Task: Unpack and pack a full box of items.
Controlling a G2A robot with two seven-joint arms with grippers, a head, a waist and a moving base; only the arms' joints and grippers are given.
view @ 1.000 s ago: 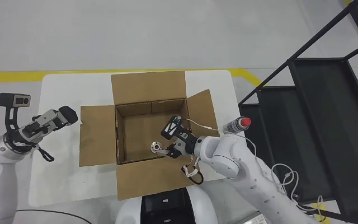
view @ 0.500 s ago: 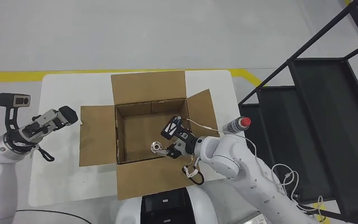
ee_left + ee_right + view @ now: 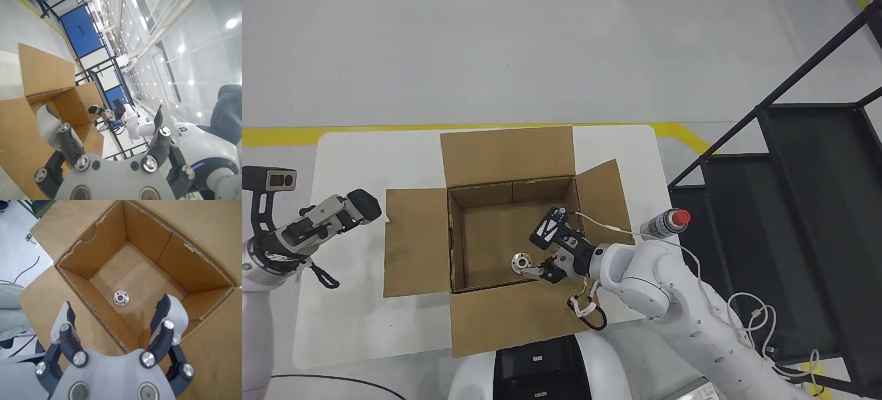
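A white table (image 3: 352, 300) is seen from above, with an open cardboard box (image 3: 507, 155) set at its middle. All four flaps of the box are folded outward and its brown floor is exposed. The left claw (image 3: 102, 113) is held above the left side of the table, apart from the box's left flap; its two fingers are spread wide and nothing is held between them. The right claw (image 3: 116, 303) is positioned over the box opening, toward the near right corner, and is pointed down into it; its fingers are likewise spread, with nothing gripped. A white can with a red cap (image 3: 664, 222) is seen just beyond the box's right flap. A small round metal disc (image 3: 121, 298), with a centre hole and smaller holes around it, is laid flat on the box floor, below the right claw and untouched by it.
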